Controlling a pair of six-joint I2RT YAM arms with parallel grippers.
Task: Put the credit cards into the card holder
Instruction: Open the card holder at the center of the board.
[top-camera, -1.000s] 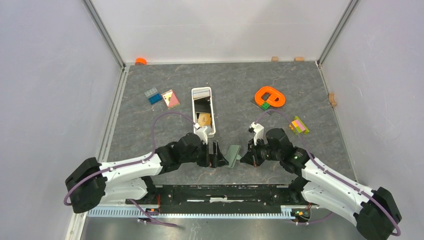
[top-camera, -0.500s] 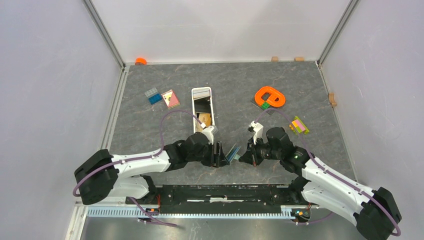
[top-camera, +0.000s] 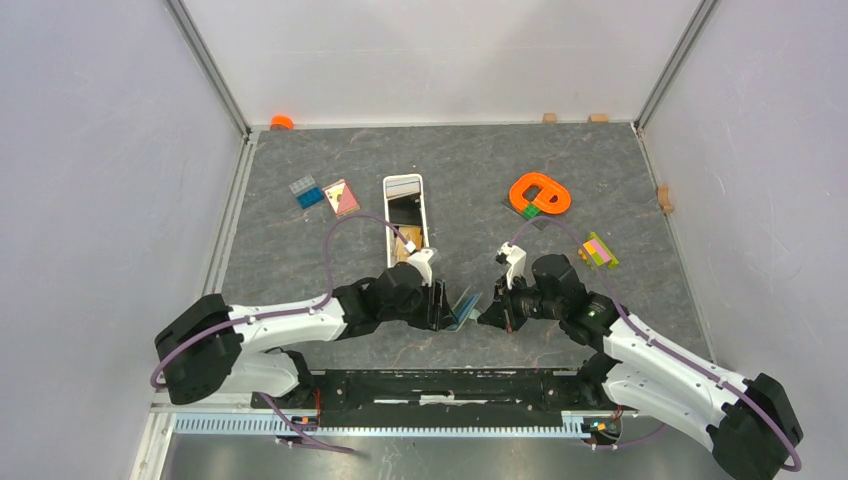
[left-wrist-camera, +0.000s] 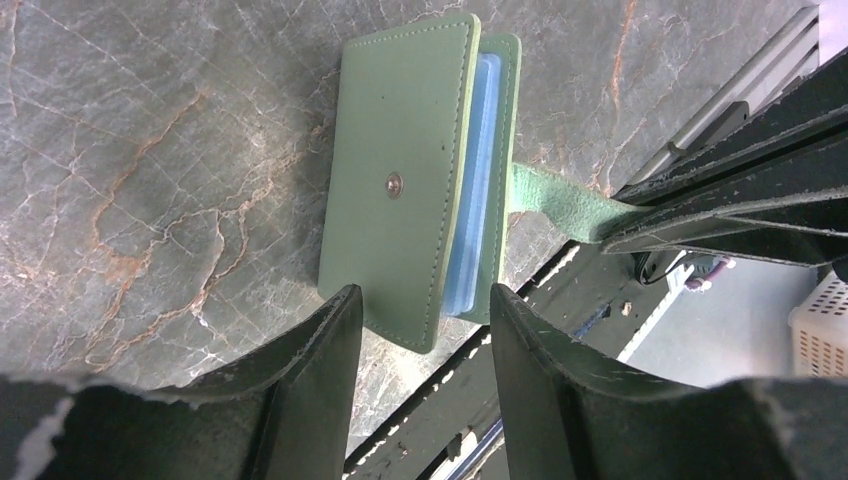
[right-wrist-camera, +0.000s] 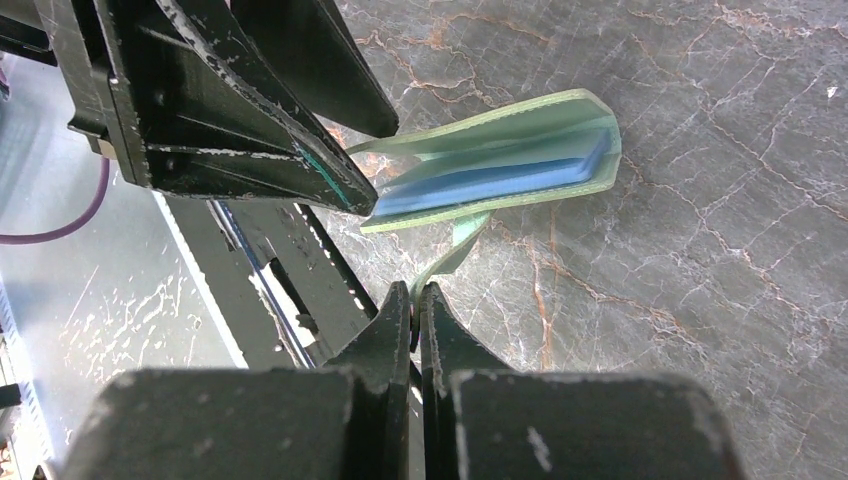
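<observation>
Since one second earlier, the left arm (top-camera: 300, 320) has been advanced rightward. The card holder (left-wrist-camera: 400, 180), then held up by its strap between the two pincers, is now found tipped up on edge and partly spread.

The right arm (top-camera: 650, 360) is recorded in much the same place. The white tray (top-camera: 404, 180) is noted farther out on the counter, just beyond the left arm. The credit cards (top-camera: 404, 212) are seen lying inside it, a dark one and part of a tan one, well apart from the holder. None has been loaded yet.

The card holder is located between the pincers, near the front edge of the counter, with its pale blue lining exposed between the green covers.

The left pincer (left-wrist-camera: 422, 300) is held well apart and grips nothing. One finger is seen against the edge of the upper cover, and the holder's near edge lies between the two.

The right pincer (right-wrist-camera: 415, 300) is fully closed on the strap (left-wrist-camera: 560, 205), which is pulled taut from the holder. The snap button (left-wrist-camera: 397, 184) is undone.

It is judged that the opening step is under way. The holder must be spread further and steadied before a card can be fetched.
</observation>
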